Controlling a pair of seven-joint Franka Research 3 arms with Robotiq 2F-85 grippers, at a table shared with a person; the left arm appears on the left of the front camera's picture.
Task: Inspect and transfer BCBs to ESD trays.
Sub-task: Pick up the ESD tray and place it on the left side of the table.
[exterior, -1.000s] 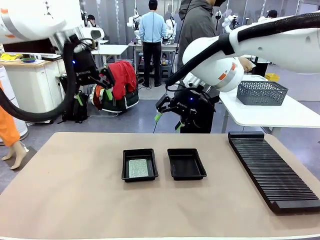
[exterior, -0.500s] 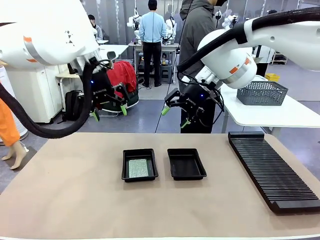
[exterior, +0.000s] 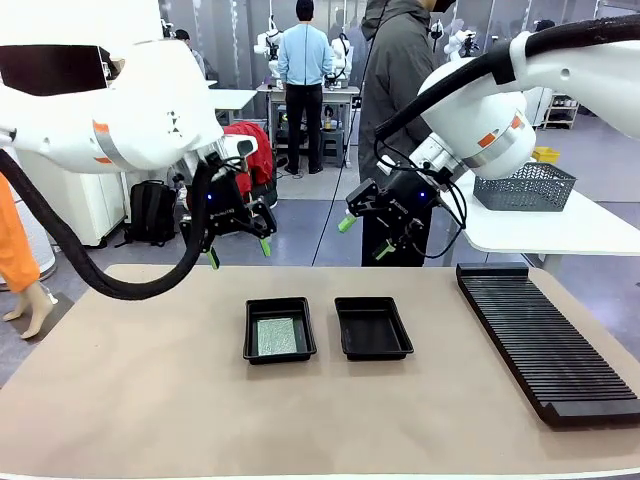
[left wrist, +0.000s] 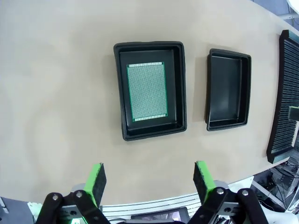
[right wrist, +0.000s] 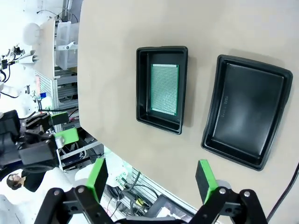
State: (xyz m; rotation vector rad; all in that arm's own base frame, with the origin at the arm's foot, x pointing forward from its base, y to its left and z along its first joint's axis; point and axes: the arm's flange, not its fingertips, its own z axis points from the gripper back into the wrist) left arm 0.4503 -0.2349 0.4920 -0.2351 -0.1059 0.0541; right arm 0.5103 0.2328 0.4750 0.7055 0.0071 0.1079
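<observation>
Two black ESD trays sit side by side mid-table. The left tray (exterior: 279,329) (left wrist: 150,91) (right wrist: 161,88) holds one green PCB (exterior: 277,336) (left wrist: 147,91) (right wrist: 164,89) lying flat on its floor. The right tray (exterior: 372,327) (left wrist: 227,89) (right wrist: 247,111) is bare inside. My left gripper (exterior: 239,251) (left wrist: 148,182) hangs open in the air above the table's far edge, behind the left tray. My right gripper (exterior: 365,238) (right wrist: 152,179) hangs open, high behind the right tray. Neither holds anything.
A long black ribbed rack (exterior: 545,340) (left wrist: 283,93) lies along the table's right side. A person in a dark coat (exterior: 395,60) stands at the far side. Behind, a white side table carries a grey mesh basket (exterior: 523,186).
Both arms have moved: the left gripper swung right and down toward the table's far edge, the right gripper drifted right. Trays and board stayed put.
</observation>
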